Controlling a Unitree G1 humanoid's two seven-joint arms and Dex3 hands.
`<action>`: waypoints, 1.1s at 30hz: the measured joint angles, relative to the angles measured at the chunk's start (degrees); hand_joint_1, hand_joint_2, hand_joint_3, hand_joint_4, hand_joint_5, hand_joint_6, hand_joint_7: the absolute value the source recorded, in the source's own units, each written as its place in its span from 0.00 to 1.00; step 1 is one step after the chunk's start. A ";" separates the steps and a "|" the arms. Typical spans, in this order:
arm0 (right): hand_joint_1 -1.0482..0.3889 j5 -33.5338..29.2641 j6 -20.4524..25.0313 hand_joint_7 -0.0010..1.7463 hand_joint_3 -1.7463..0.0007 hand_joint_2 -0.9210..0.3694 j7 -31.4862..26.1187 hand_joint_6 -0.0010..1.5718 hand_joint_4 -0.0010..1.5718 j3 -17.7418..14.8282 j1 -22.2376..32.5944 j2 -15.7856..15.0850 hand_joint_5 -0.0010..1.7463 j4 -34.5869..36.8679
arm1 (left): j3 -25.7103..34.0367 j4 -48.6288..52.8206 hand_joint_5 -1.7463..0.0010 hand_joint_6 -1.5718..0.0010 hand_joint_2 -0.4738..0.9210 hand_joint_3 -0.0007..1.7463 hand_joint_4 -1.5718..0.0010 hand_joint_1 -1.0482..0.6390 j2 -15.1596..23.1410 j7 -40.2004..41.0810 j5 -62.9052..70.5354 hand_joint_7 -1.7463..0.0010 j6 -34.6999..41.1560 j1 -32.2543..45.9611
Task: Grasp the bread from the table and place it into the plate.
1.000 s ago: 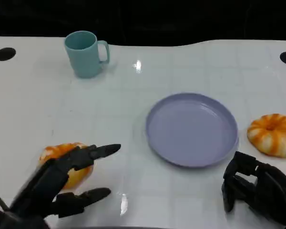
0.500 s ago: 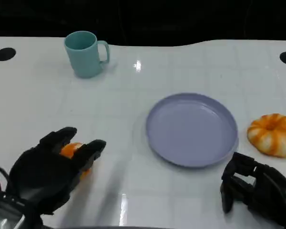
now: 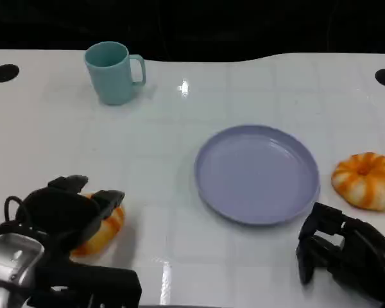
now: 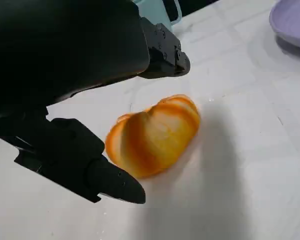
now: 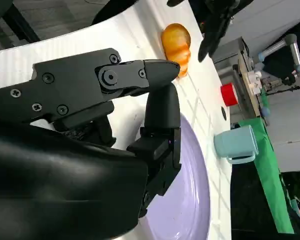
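An orange-and-white striped bread (image 3: pixel 106 230) lies on the white table at the near left, and the left wrist view shows it (image 4: pixel 152 135) between my fingers (image 4: pixel 162 52) with a gap on each side. My left hand (image 3: pixel 64 215) hovers over it, fingers apart, holding nothing. The lilac plate (image 3: pixel 256 173) sits empty at the centre right. My right hand (image 3: pixel 343 253) rests near the table's front right corner, holding nothing, fingers loosely bent. In the right wrist view the plate (image 5: pixel 192 200) lies past my right fingers (image 5: pixel 140 72), with the bread (image 5: pixel 176 42) farther off.
A second striped bread (image 3: pixel 366 181) lies right of the plate, close to my right hand. A teal mug (image 3: pixel 112 72) stands at the far left, also visible as a mug (image 5: pixel 237 144) in the right wrist view. Bare white table (image 3: pixel 179 128) stretches between mug and plate.
My left hand has drawn back toward the near left and turned over the bread, its outstretched fingers now bent down around it. The right hand has stayed put.
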 measured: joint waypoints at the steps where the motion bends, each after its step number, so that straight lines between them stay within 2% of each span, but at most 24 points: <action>1: 0.30 0.01 -0.32 0.86 0.88 0.00 0.04 0.42 0.45 0.00 0.00 0.01 1.00 0.19 | -0.57 1.05 1.00 0.91 0.83 0.05 0.99 0.45 0.07 0.44 -0.19 1.00 0.13 -0.48; 4: 0.30 0.07 -1.29 0.86 0.88 0.00 0.33 0.42 0.46 -0.07 -0.10 0.01 1.00 0.90 | -1.98 4.05 0.99 0.91 0.82 0.04 0.98 0.46 0.14 1.83 -0.86 1.00 0.62 -1.96; 10: 0.31 0.25 -1.34 0.85 0.89 0.00 0.73 0.42 0.46 -0.41 -0.28 0.03 1.00 1.33 | -4.82 11.14 0.99 0.92 0.85 0.03 0.98 0.40 0.12 3.37 -2.90 1.00 1.57 -5.58; 19: 0.31 0.19 -0.96 0.85 0.88 0.00 0.45 0.42 0.46 -0.56 -0.20 0.02 0.99 1.16 | -8.56 25.00 0.99 0.91 0.90 0.03 0.97 0.44 -0.46 12.48 -5.57 0.99 1.50 -13.12; 21: 0.31 0.18 -0.98 0.85 0.88 0.00 0.44 0.42 0.46 -0.58 -0.17 0.02 0.99 1.16 | -9.03 26.38 0.92 0.80 0.95 0.05 0.83 0.47 -0.35 13.97 -6.09 0.97 1.33 -13.81; 22: 0.31 0.17 -0.98 0.85 0.88 0.00 0.44 0.42 0.46 -0.58 -0.16 0.02 0.99 1.17 | -9.07 27.18 0.91 0.77 0.96 0.06 0.80 0.47 -0.31 15.19 -6.82 0.97 0.72 -14.02; 23: 0.32 0.16 -0.97 0.85 0.88 0.00 0.45 0.42 0.46 -0.59 -0.14 0.02 0.99 1.16 | -9.02 28.05 0.88 0.69 0.96 0.12 0.72 0.50 -0.28 16.53 -7.82 0.96 0.10 -14.16; 24: 0.32 0.18 -0.94 0.85 0.88 0.00 0.46 0.42 0.46 -0.62 -0.14 0.02 0.99 1.17 | -8.90 28.88 0.88 0.62 0.89 0.27 0.66 0.52 -0.20 18.20 -8.53 0.98 -0.70 -14.18; 25: 0.32 0.24 -0.84 0.84 0.89 0.00 0.52 0.42 0.46 -0.68 -0.14 0.02 0.99 1.16 | -8.85 29.71 0.88 0.60 0.83 0.37 0.63 0.52 -0.15 20.09 -9.35 0.99 -1.62 -14.08; 26: 0.32 0.29 -0.76 0.84 0.88 0.00 0.63 0.42 0.46 -0.77 -0.14 0.02 0.98 1.16 | -8.89 30.26 0.64 0.44 0.82 0.47 0.49 0.52 -0.13 21.62 -9.99 0.91 -2.36 -13.88; 27: 0.31 0.30 -0.75 0.85 0.88 0.00 0.75 0.42 0.46 -0.82 -0.14 0.02 0.98 1.17 | -8.93 31.06 0.27 0.43 0.81 0.59 0.51 0.52 -0.14 23.88 -10.45 0.58 -3.53 -13.62; 28: 0.31 0.29 -0.77 0.85 0.88 0.00 0.88 0.42 0.46 -0.83 -0.14 0.02 0.98 1.18 | -8.99 32.06 0.14 0.50 0.81 0.64 0.50 0.52 -0.17 26.47 -10.78 0.34 -4.95 -13.35; 29: 0.31 0.28 -0.83 0.85 0.88 0.00 1.01 0.42 0.46 -0.84 -0.15 0.02 0.98 1.19 | -9.01 33.06 0.07 0.55 0.82 0.68 0.50 0.51 -0.22 29.19 -11.46 0.18 -6.35 -13.10; 30: 0.31 0.27 -0.92 0.85 0.88 0.00 1.07 0.42 0.46 -0.88 -0.15 0.02 0.98 1.20 | -9.00 34.02 0.03 0.59 0.82 0.72 0.50 0.50 -0.24 32.12 -12.06 0.07 -7.89 -13.03; 33: 0.31 0.26 -0.98 0.85 0.88 0.00 1.09 0.42 0.46 -0.91 -0.16 0.05 0.99 1.20 | -9.12 36.12 0.00 0.61 0.80 0.75 0.49 0.51 -0.30 37.56 -12.61 0.01 -11.17 -13.02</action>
